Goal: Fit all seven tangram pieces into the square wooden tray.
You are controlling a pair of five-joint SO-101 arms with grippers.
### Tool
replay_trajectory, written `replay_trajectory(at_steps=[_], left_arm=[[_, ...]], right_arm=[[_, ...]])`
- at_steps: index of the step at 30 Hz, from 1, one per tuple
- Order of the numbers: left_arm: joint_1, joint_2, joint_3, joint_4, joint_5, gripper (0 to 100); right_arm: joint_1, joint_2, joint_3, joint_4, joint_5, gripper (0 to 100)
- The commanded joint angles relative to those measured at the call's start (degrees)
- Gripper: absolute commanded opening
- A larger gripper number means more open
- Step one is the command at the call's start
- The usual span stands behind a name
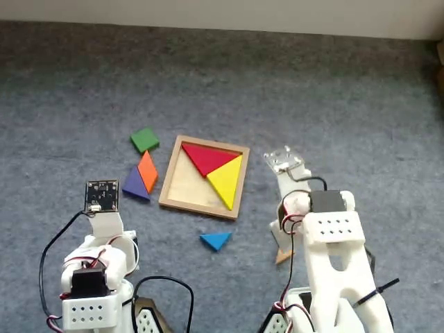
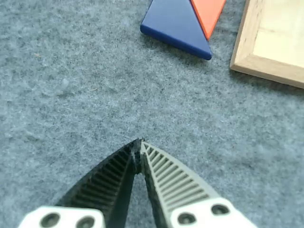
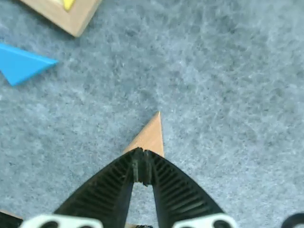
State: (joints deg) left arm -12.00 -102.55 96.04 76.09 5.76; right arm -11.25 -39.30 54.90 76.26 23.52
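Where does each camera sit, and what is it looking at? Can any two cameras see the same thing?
High view: fixed above, looking down on the tray, green square, left arm and right arm.
Left wrist view: on the left arm, looking down past the shut left tool toward the navy triangle and orange piece.
Right wrist view: on the right arm, looking down past the shut right tool at a tan triangle; blue triangle nearby.
Shared: both wrist views catch a tray corner.

Left arm, right arm: white shells, black motors, red and black cables
Left gripper: ribbed, black and grey fingers
Right gripper: ribbed, black
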Motion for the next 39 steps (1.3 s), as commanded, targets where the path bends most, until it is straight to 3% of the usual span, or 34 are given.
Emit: replay_trajectory(at_steps=[1, 6, 15, 20, 29, 39], left_arm=[[-0.5, -0.7, 1.2, 0.3, -0.4, 1], [-0.5, -0.7, 1.2, 0.3, -0.4, 1], [-0.5, -0.7, 1.2, 0.3, -0.4, 1], [-0.5, -0.7, 1.2, 0.3, -0.4, 1], [-0.5, -0.7, 1.2, 0.3, -0.4, 1], [-0.5, -0.7, 1.2, 0.3, -0.4, 1]], right_arm=[[-0.5, -1.5, 2.2, 0.0, 0.8, 0.6], [-0.4, -1.5, 5.8, -0.3, 6.4, 0.6], [-0.4, -1.1, 6.3, -1.2, 6.4, 0.7], [-0.4, 8.0, 5.8, -1.1, 5.3, 0.7], [-0.5, 22.7, -4.4, -5.8, 2.3, 0.6], [-1.4, 20.4, -15.3, -0.6, 1.6, 0.5]])
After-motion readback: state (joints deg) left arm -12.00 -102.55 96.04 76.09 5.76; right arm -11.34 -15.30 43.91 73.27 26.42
